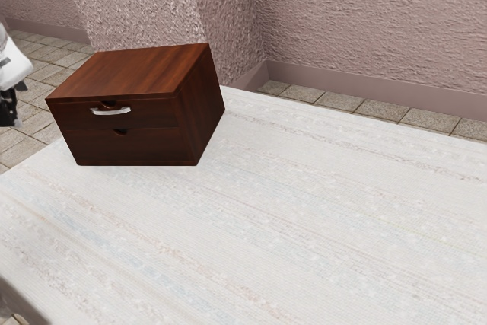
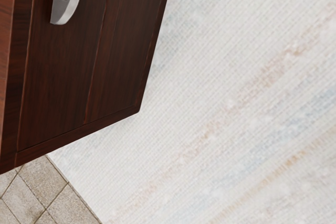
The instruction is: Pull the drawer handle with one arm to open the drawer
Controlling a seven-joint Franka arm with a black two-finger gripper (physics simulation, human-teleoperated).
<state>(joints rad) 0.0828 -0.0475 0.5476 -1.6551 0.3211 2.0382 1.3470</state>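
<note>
A dark wooden drawer box (image 1: 141, 104) stands on the white table (image 1: 304, 218), toward the exterior view's left. Its upper drawer front carries a curved silver handle (image 1: 111, 111) and sits flush with the box. At the exterior view's far left edge, part of my gripper (image 1: 7, 108) shows as a white and black shape, off the table's side and well apart from the handle. In the wrist view the drawer front (image 2: 68, 66) lies close under my hand, with one end of the handle (image 2: 67, 1) at the frame's edge.
A rough pink wall (image 1: 365, 13) and pillar (image 1: 144, 1) stand behind the box. The tiled floor (image 1: 23, 135) lies beyond the table's edge, between my hand and the box. The table's edge (image 2: 79, 182) shows in the wrist view.
</note>
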